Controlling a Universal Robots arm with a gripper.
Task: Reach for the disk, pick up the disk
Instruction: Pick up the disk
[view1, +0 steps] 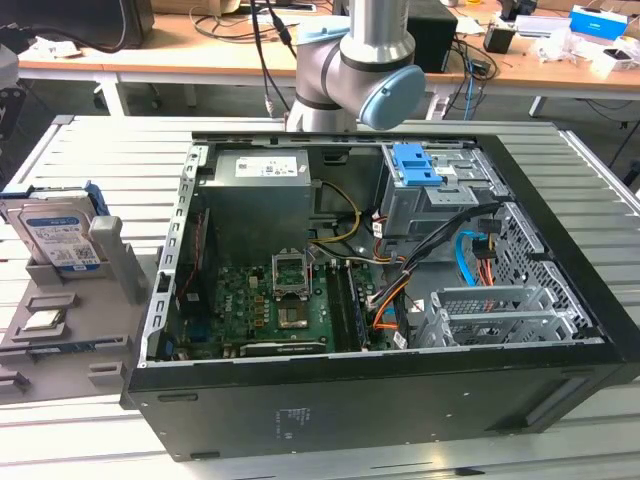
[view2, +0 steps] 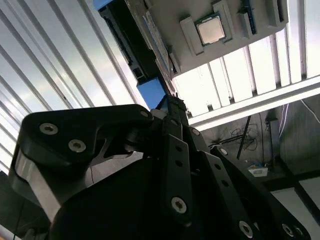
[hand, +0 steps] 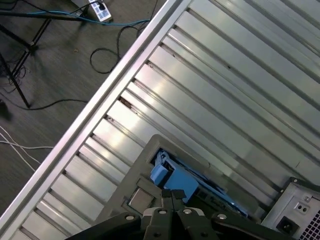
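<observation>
Pincer (hand: 172, 197) clenched empty, tips just short of the disk (hand: 186, 182), which stands on edge in the holder (hand: 131, 176), blue-railed upper edge facing the tips, long axis along the slot.

Above the disk (view1: 60, 235) is free room; the holder post (view1: 113, 258) and computer case (view1: 380, 410) stand beside it.

**Inspector:** Arm posture?

**Onlooker:** In the exterior view the arm (view1: 375, 25) stands at the rear, its silver tube upright. The grey joint (view1: 345, 75) beneath it carries a pale blue cap (view1: 392, 95).

**Inspector:** And the gripper?

**Onlooker:** The black gripper (hand: 172, 196) appears in both wrist views. Its fingers (hand: 166, 200) are drawn together, tips meeting. The screwed linkage bars (view2: 176, 160) run side by side toward the tips.
</observation>
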